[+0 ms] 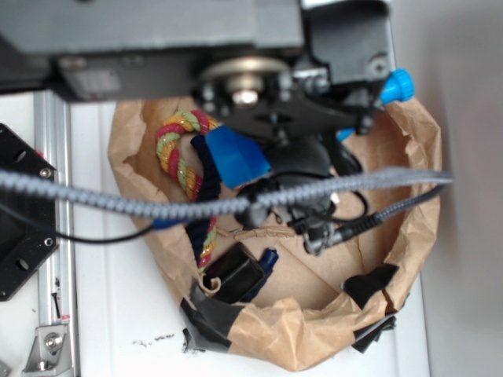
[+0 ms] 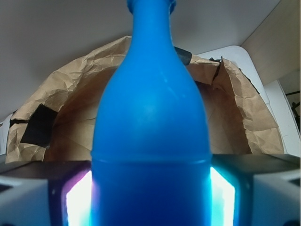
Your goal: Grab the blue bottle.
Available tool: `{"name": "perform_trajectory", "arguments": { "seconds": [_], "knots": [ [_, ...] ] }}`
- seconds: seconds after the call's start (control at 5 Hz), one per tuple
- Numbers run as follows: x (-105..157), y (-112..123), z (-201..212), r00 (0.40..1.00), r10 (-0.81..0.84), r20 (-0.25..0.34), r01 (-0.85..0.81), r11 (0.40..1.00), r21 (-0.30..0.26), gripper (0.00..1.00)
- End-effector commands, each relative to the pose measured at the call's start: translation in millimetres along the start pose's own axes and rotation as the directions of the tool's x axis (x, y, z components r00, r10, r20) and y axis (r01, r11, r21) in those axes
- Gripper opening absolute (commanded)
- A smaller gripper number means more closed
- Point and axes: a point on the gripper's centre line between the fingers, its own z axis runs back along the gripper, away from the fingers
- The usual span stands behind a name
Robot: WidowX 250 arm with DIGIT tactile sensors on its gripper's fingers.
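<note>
The blue bottle [image 2: 150, 122] fills the middle of the wrist view, body between the jaws and neck pointing away. The pads [image 2: 77, 200] glow on both sides of its body and press on it. My gripper [image 2: 150, 188] is shut on the blue bottle. In the exterior view the bottle's wide end [image 1: 233, 154] shows left of the gripper [image 1: 292, 149] and its flared lip [image 1: 398, 85] shows at the right; the middle is hidden under the gripper. It is over the crumpled brown paper bag [image 1: 299, 334].
A braided rope toy [image 1: 182, 149] lies in the bag at the left. A black box with a dark blue bit [image 1: 238, 271] lies at the bag's front. A grey coiled cable [image 1: 118, 202] crosses the view. A black plate [image 1: 20, 212] and a metal rail [image 1: 51, 157] stand left.
</note>
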Motion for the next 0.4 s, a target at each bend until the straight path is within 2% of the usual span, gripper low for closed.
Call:
{"name": "perform_trajectory", "arguments": {
  "seconds": [0.0,0.2],
  "knots": [
    [-0.8,-3.1,-0.2,0.999,0.015,0.029,-0.015,1.000,-0.006,0.00],
    [-1.2,-3.6,-1.6,0.999,0.028,0.018,-0.028,1.000,-0.010,0.00]
  ]
}}
